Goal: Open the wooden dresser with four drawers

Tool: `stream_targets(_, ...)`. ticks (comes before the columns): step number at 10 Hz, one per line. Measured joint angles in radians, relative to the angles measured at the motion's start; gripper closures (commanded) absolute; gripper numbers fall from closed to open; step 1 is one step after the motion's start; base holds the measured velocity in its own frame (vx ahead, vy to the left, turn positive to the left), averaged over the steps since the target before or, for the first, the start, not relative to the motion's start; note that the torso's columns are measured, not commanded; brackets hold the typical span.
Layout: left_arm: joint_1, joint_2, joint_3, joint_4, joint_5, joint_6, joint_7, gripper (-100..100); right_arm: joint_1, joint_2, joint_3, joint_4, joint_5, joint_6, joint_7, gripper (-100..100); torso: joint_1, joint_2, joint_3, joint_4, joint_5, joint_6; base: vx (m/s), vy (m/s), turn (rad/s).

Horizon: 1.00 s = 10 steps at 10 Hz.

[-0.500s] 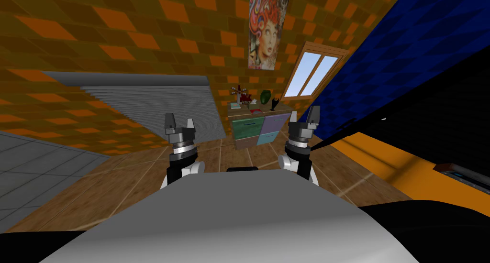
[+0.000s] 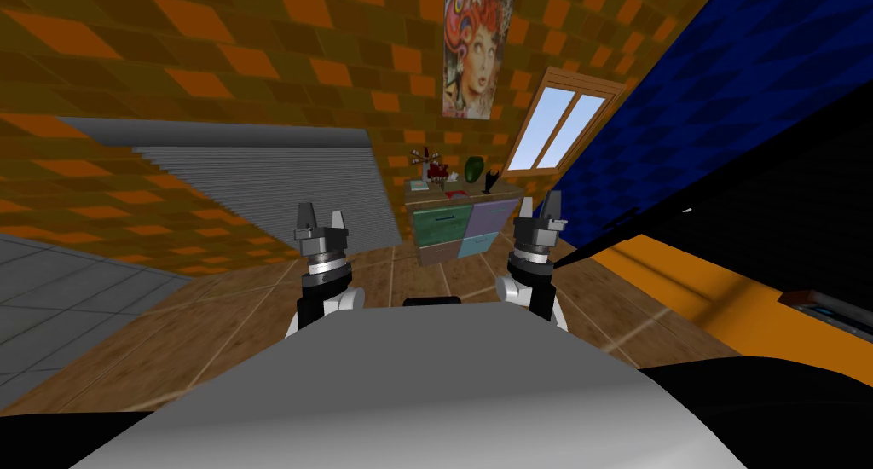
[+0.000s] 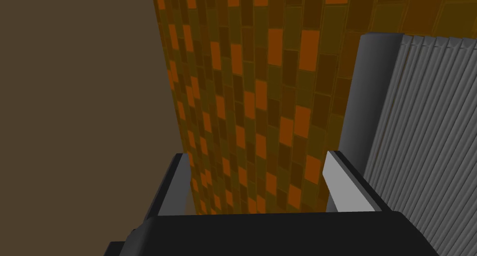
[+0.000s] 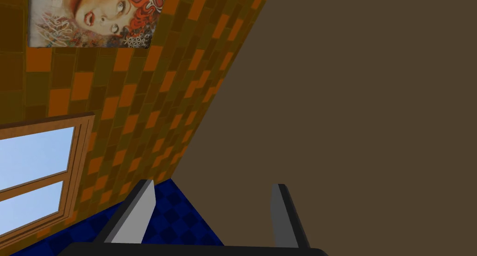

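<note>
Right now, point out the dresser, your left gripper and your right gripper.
dresser (image 2: 443,225), head view, on its green upper drawer front.
left gripper (image 2: 320,217), head view, midway between its fingertips.
right gripper (image 2: 540,208), head view, midway between its fingertips.

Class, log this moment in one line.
dresser: far ahead, drawers look shut | left gripper: open, raised | right gripper: open, raised

You see a poster (image 2: 476,50) of a red-haired face high on the orange and brown tiled wall (image 2: 256,55), with a wood-framed window (image 2: 558,131) just below it to the right. A grey ribbed shutter (image 2: 281,191) covers the same wall lower left. A blue wall (image 2: 708,89) runs along your right, and the floor (image 2: 239,319) is wooden
</note>
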Motion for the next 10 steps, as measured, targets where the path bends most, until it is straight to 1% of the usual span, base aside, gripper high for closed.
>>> stream_targets(4, 0.000, 0.000, 0.000, 0.000, 0.000, 0.000, 0.000, 0, 0.000, 0.000, 0.000, 0.000, 0.000, 0.000, 0.000, 0, 0.000, 0.296, -0.590, 0.295, 0.000, 0.000, 0.000, 0.000, 0.000)
stream_targets(5, 0.000, 0.000, 0.000, 0.000, 0.000, 0.000, 0.000, 0, 0.000, 0.000, 0.000, 0.000, 0.000, 0.000, 0.000, -100, 0.000, 0.369, -0.738, 0.369, 0.000, 0.000, 0.011, 0.005, 0.002)
stream_targets(6, 0.000, 0.000, 0.000, 0.000, 0.000, 0.000, 0.000, 0, -0.003, -0.016, 0.000, 0.005, 0.004, -0.001, 0.009, -100, 0.000, 0.403, -0.807, 0.402, 0.000, 0.000, 0.013, 0.013, 0.005)
stream_targets(7, 0.000, 0.000, 0.000, 0.000, 0.000, 0.000, 0.000, 0, -0.005, -0.037, 0.000, 0.008, 0.011, -0.002, 0.026, -100, 0.001, 0.412, -0.826, 0.412, 0.000, 0.000, 0.019, 0.018, 0.004)
stream_targets(10, 0.000, 0.000, 0.000, 0.000, 0.000, 0.000, 0.000, 0, -0.026, -0.092, -0.007, 0.029, 0.039, -0.002, 0.102, -100, 0.001, 0.415, -0.832, 0.416, 0.000, 0.000, 0.023, 0.022, 0.005)
